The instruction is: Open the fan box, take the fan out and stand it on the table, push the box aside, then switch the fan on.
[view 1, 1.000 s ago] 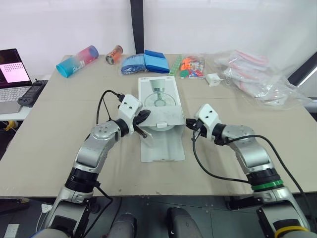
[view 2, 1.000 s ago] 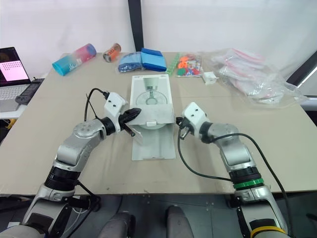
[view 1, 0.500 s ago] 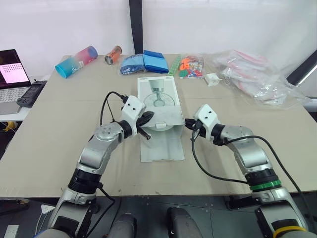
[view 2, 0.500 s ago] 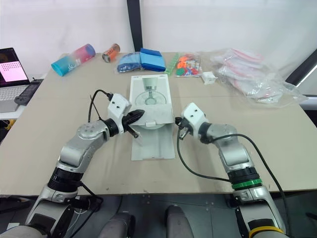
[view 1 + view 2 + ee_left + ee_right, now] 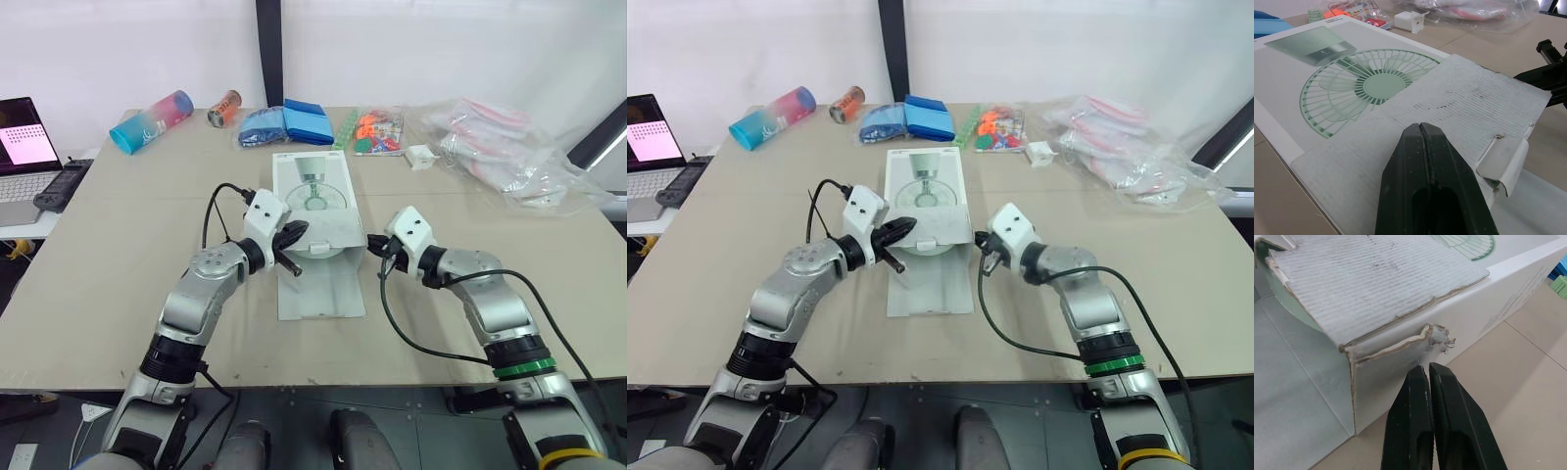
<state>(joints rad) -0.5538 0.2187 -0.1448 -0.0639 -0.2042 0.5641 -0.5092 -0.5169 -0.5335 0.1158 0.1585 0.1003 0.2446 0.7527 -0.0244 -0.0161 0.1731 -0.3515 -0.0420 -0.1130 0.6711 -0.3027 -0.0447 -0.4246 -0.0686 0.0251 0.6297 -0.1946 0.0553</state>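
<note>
I found the left gripper (image 5: 1421, 128) closed, empty, over the fan box (image 5: 315, 188) flap (image 5: 1464, 110); the right gripper (image 5: 1428, 368) closed, empty, at its right wall.

Box (image 5: 312, 191) between left hand (image 5: 297, 233), right hand (image 5: 369, 247); maybe touching.

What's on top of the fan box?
A grey cardboard flap lies folded back on top of the fan box. It covers part of the printed fan picture; the rest of the picture shows. What lies under the flap, inside the box, is only partly covered.
</note>
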